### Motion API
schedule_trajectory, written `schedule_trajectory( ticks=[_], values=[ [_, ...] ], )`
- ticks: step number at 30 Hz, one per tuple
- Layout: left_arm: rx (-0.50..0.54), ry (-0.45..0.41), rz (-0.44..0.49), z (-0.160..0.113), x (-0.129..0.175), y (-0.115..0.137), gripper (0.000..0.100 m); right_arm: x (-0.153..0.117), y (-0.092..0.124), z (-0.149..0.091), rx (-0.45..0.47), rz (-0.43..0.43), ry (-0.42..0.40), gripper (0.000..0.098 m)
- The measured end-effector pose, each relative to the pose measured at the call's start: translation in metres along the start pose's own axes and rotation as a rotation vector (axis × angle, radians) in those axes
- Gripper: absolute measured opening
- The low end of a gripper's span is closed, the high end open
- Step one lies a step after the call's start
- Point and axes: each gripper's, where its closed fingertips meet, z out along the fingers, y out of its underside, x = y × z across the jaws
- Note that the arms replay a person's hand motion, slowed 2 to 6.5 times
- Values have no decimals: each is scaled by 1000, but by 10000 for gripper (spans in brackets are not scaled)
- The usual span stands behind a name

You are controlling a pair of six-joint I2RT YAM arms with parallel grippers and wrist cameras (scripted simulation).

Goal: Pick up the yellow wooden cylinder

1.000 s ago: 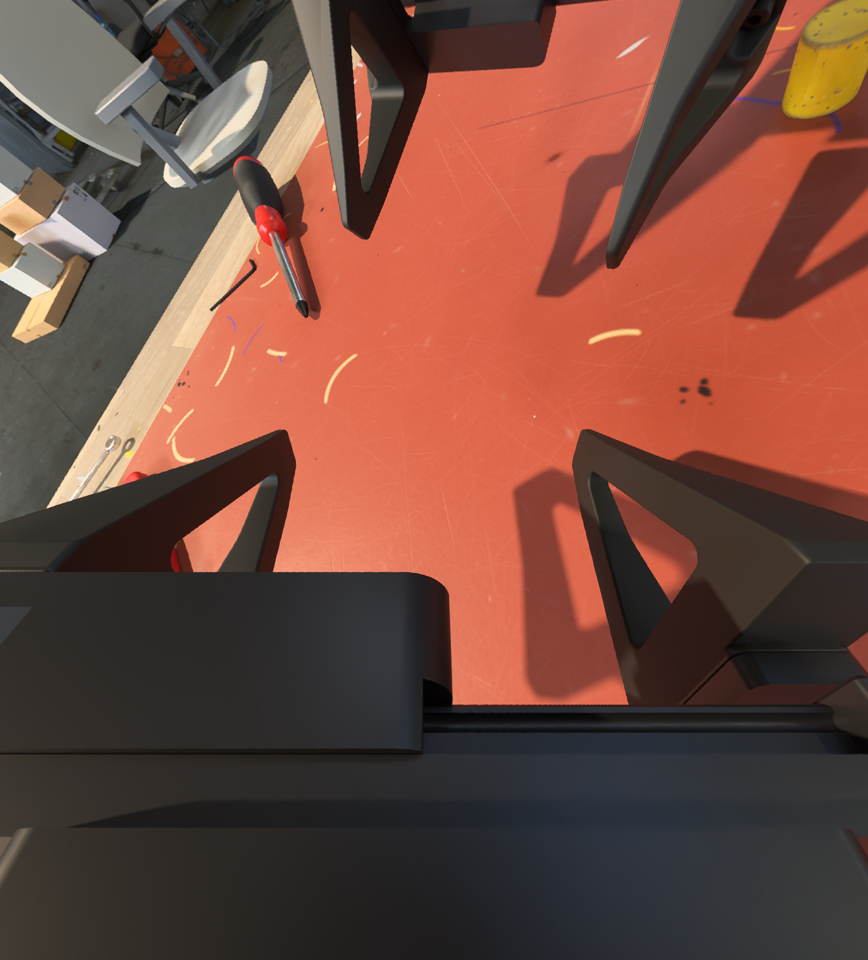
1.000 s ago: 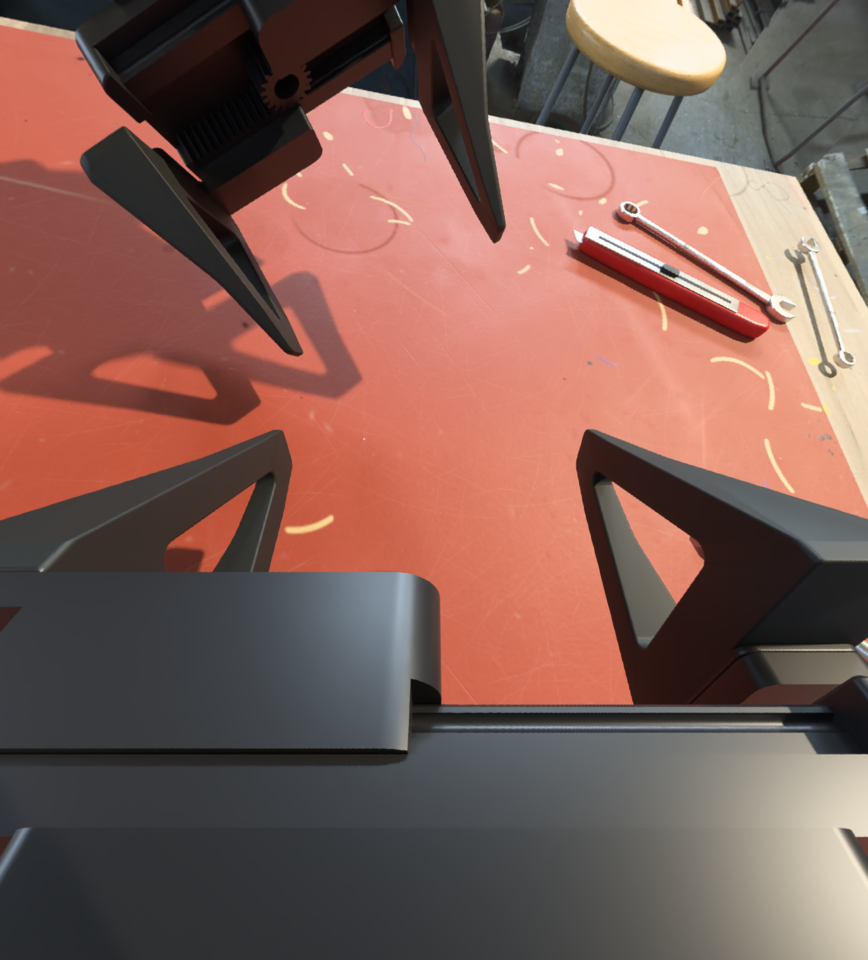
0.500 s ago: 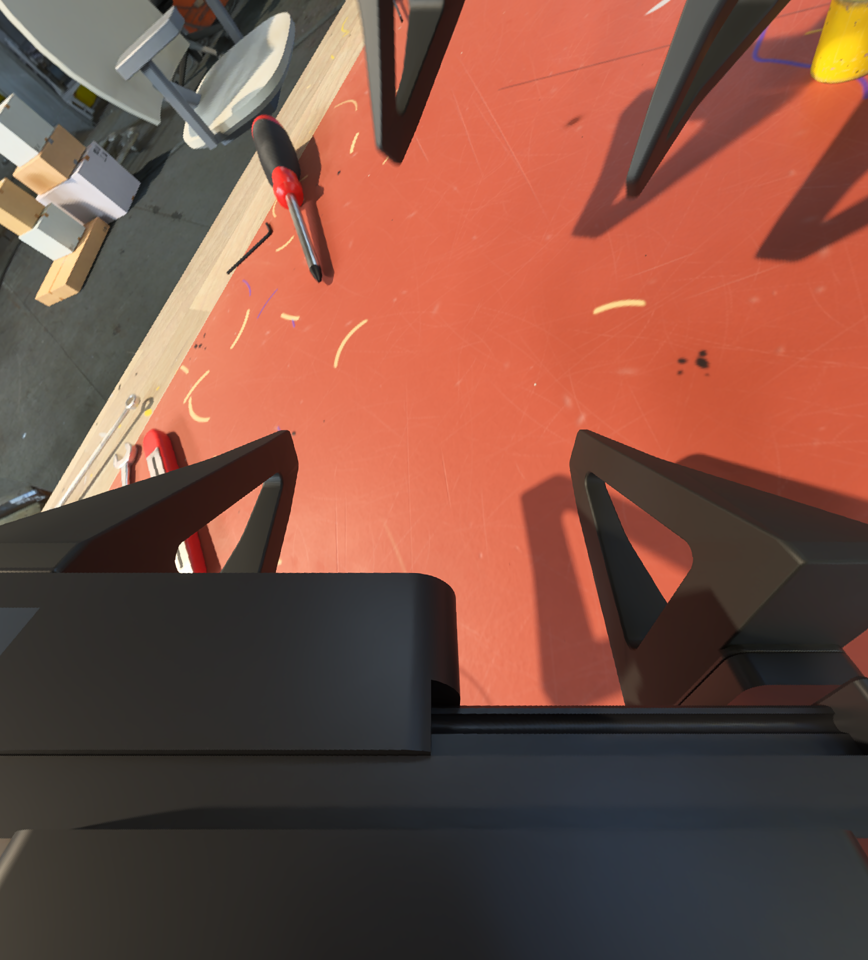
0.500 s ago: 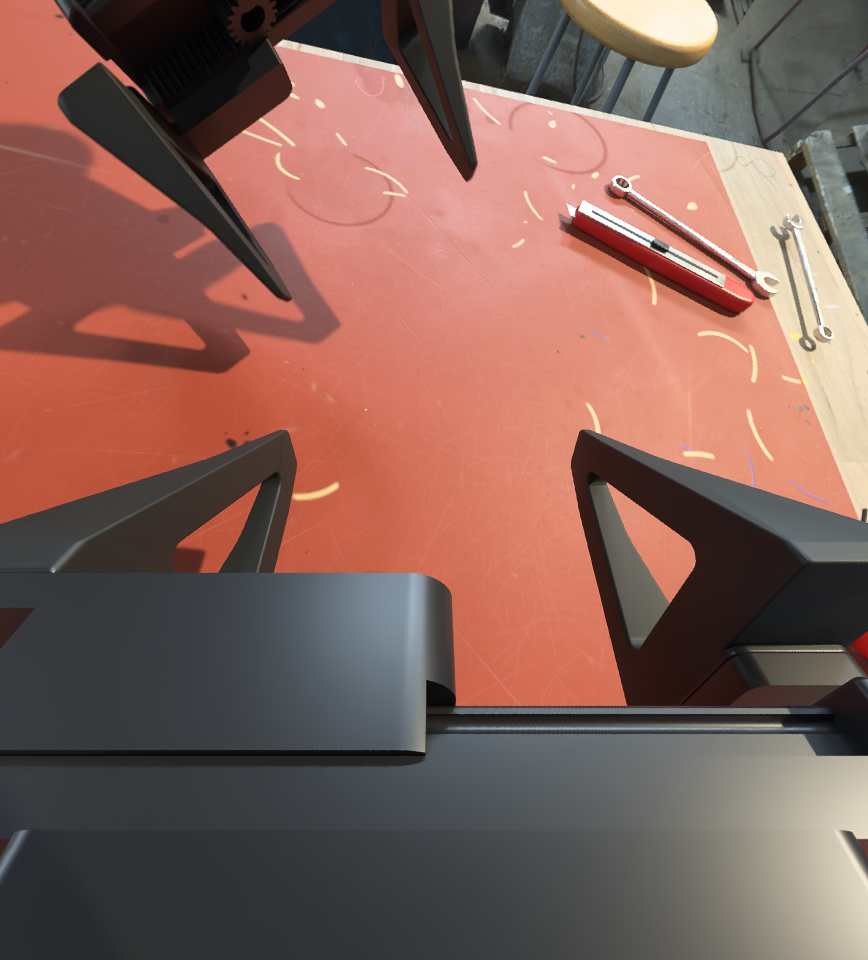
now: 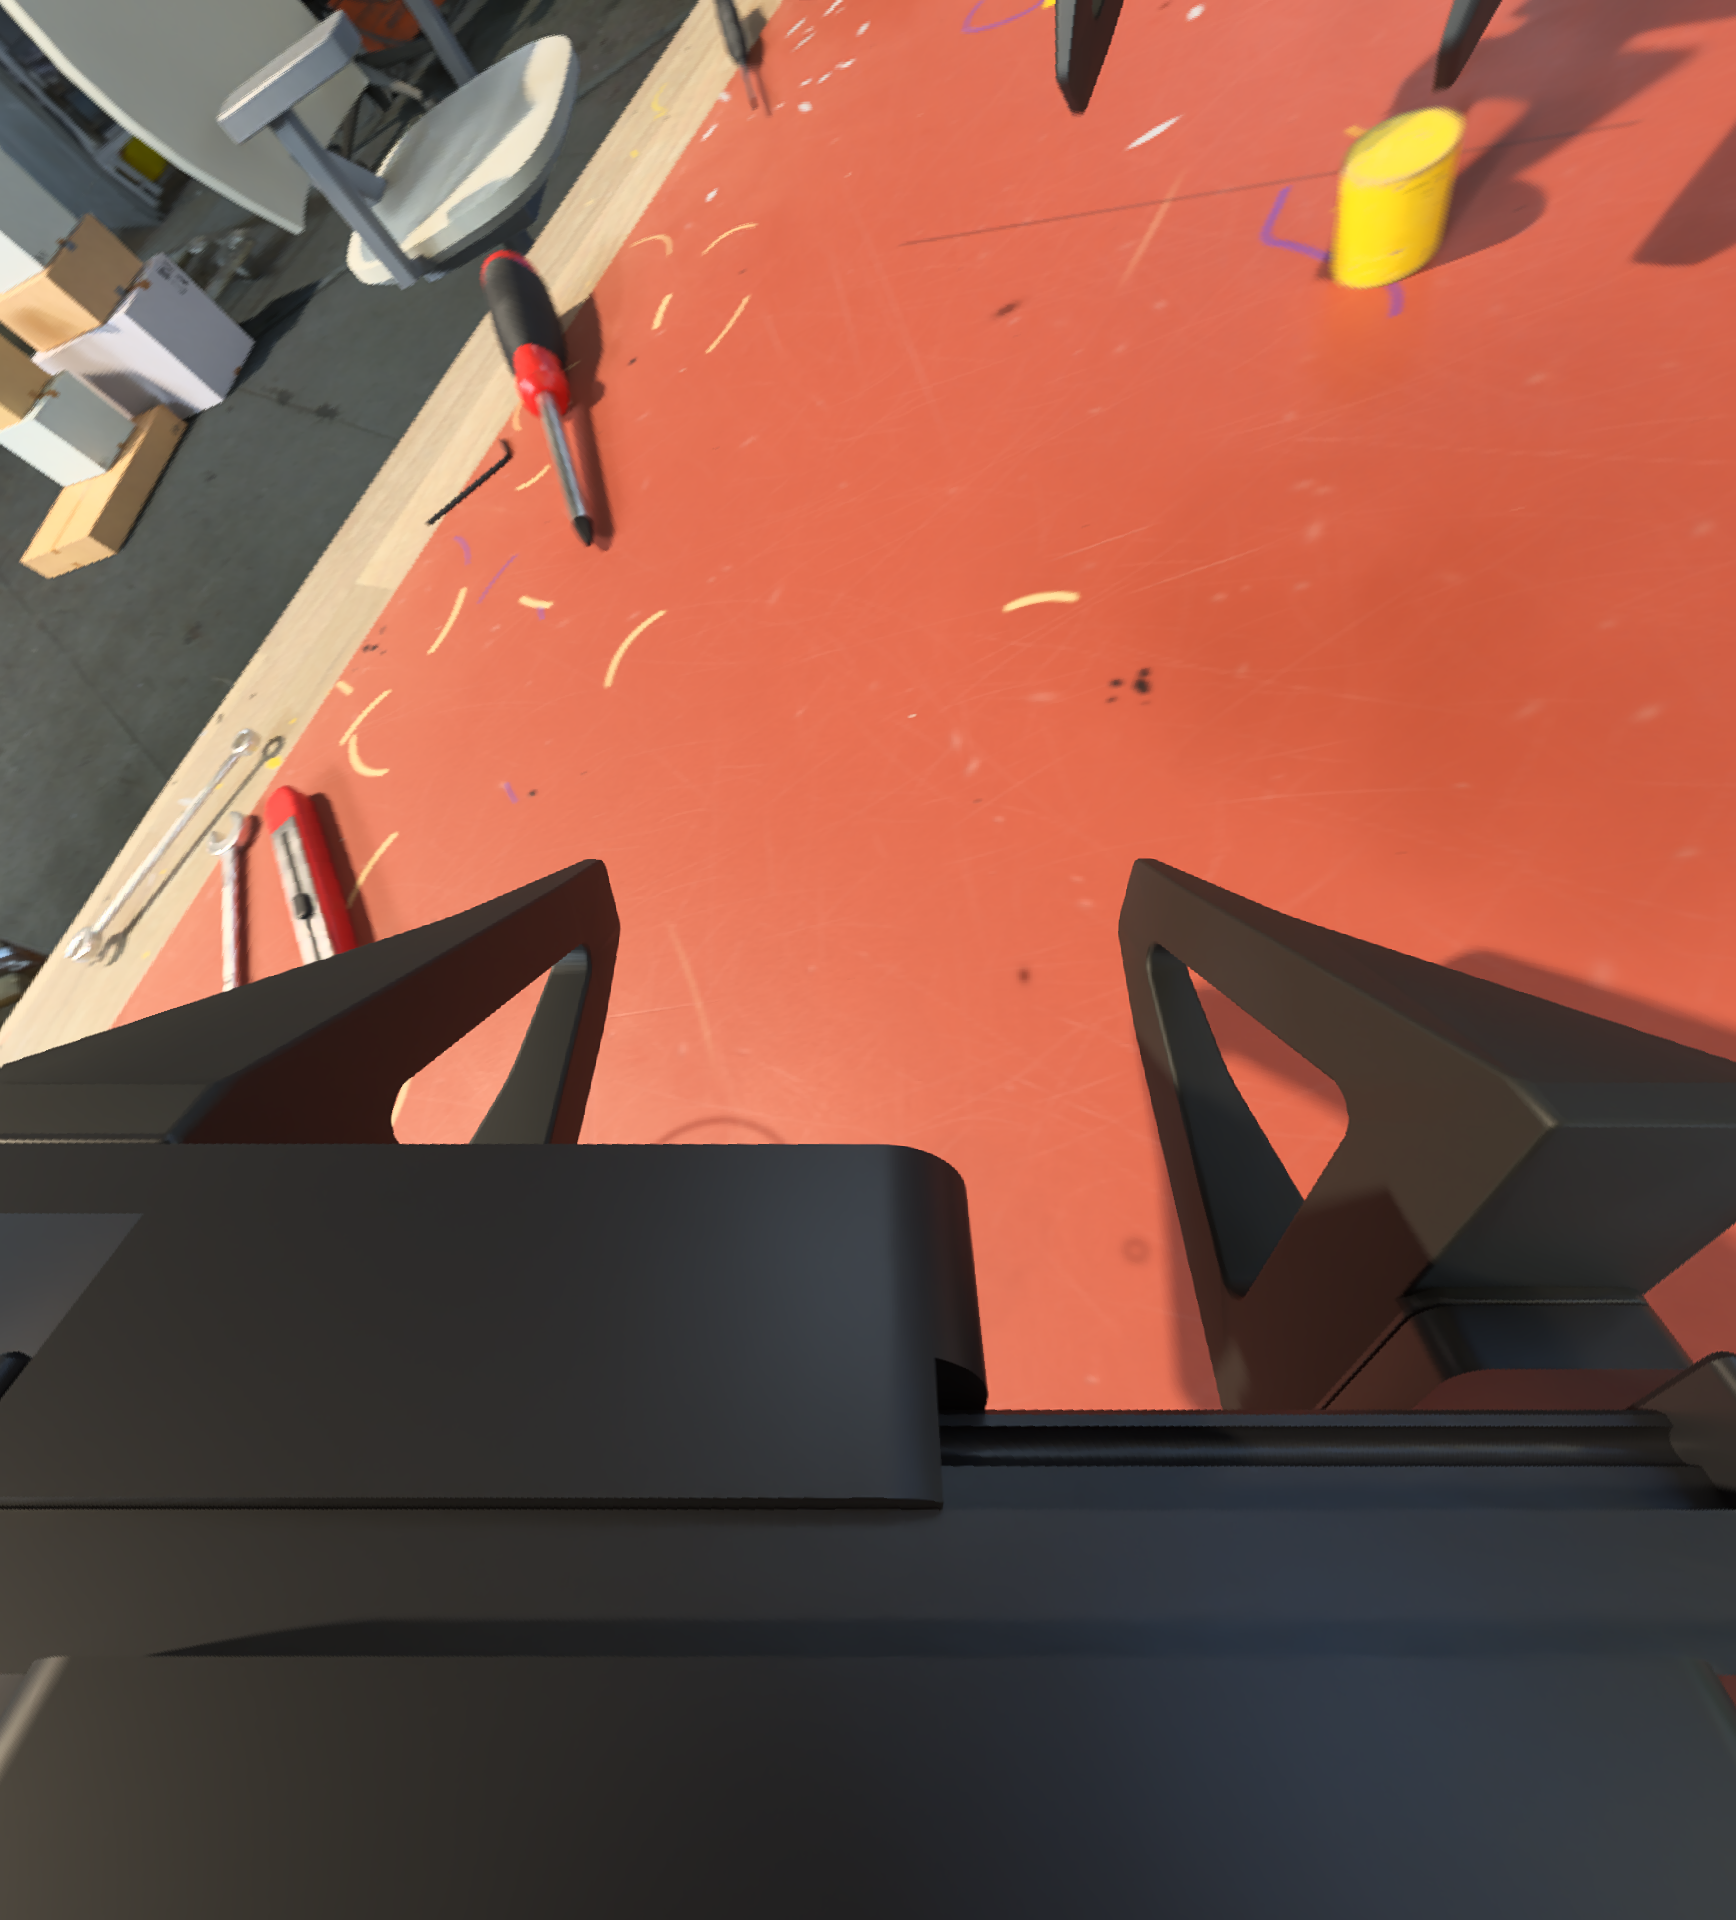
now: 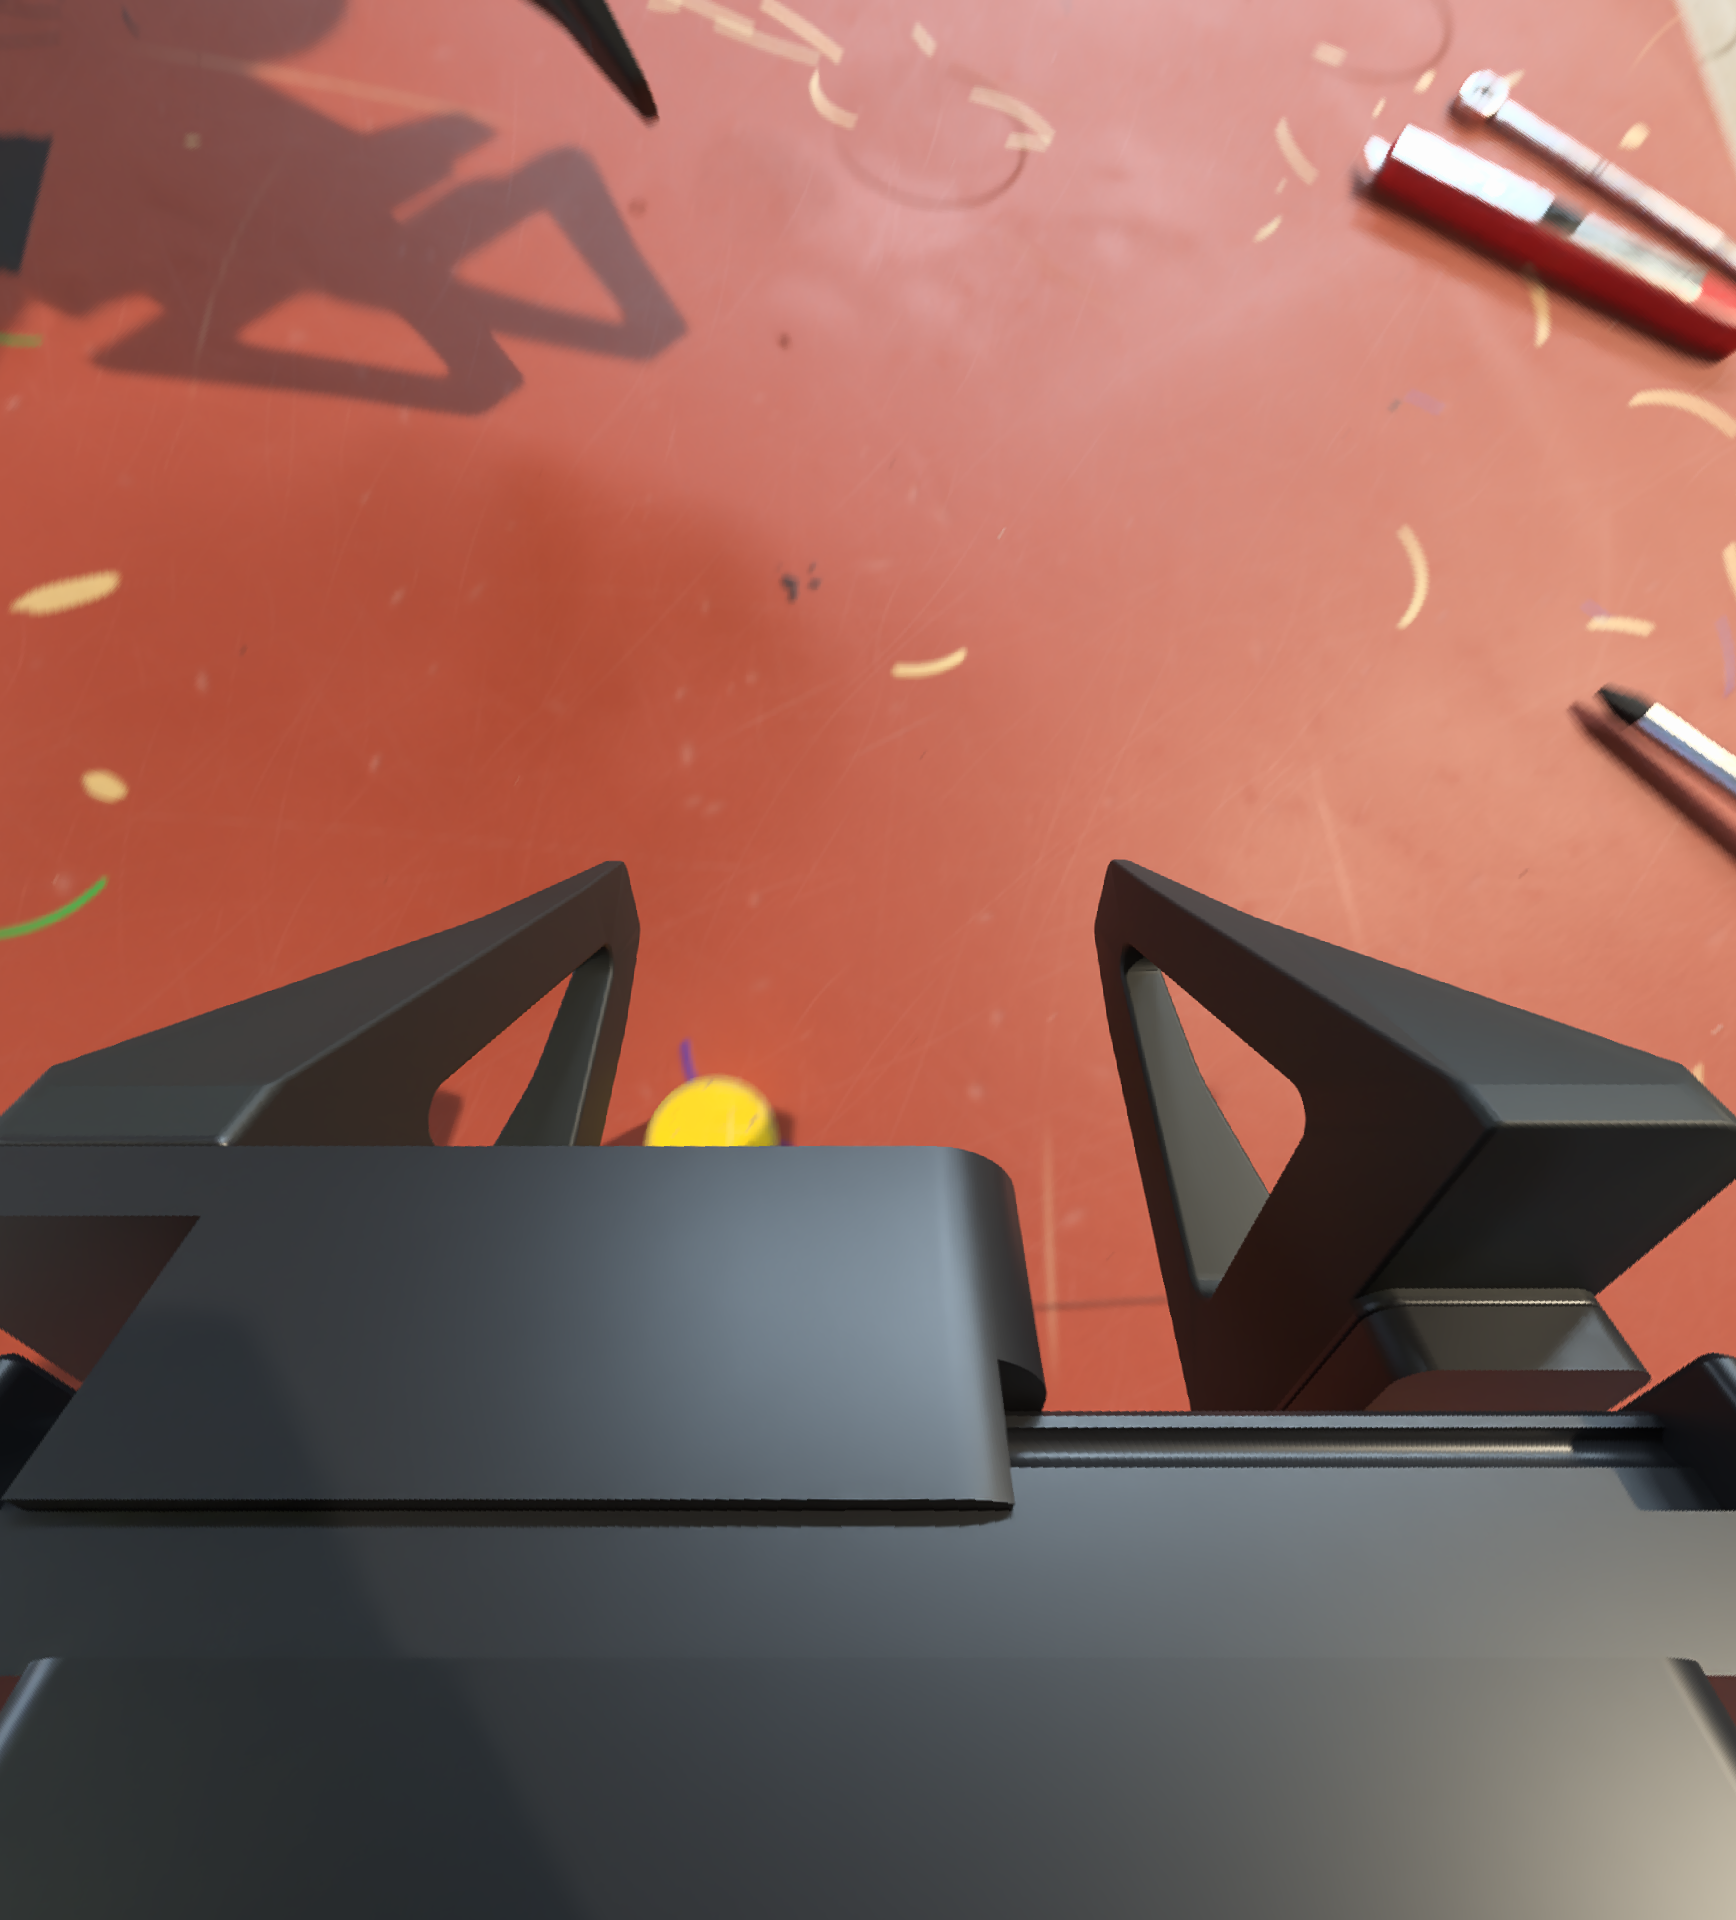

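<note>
While right claw [image 6: 866,883] gapes, yellow wooden cylinder [image 6: 710,1112] below, nearer left finger

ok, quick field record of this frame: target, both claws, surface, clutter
target: yellow wooden cylinder, upright on the mat, not held
left claw: open, empty, over bare mat, cylinder far ahead to its right
right claw: open, empty, above the cylinder, whose top peeks out near the base of its fingers
surface: red mat on a wooden bench, scuffed and marked
clutter: screwdriver, red utility knife, wrenches along the mat edge
contact: none visible
</note>
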Motion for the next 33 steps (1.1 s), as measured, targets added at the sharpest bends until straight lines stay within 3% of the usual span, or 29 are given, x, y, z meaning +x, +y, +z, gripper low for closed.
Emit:
schedule_trajectory(
  ticks=[7,11,16,25,33],
  values=[
    [26,90,-7,-1,42,-17,798,-27,47,-8,-122,16,17,698],
    [46,153,0,9,66,-28,769,-34,60,-6,-179,10,26,697],
    [35,183,24,24,86,-36,754,-37,61,-3,-179,19,19,640],
    [-12,212,-10,48,103,-49,653,-34,58,7,-129,92,-35,251],
    [-24,146,42,65,111,-65,563,-25,59,6,-136,206,-11,250]
  ],
)
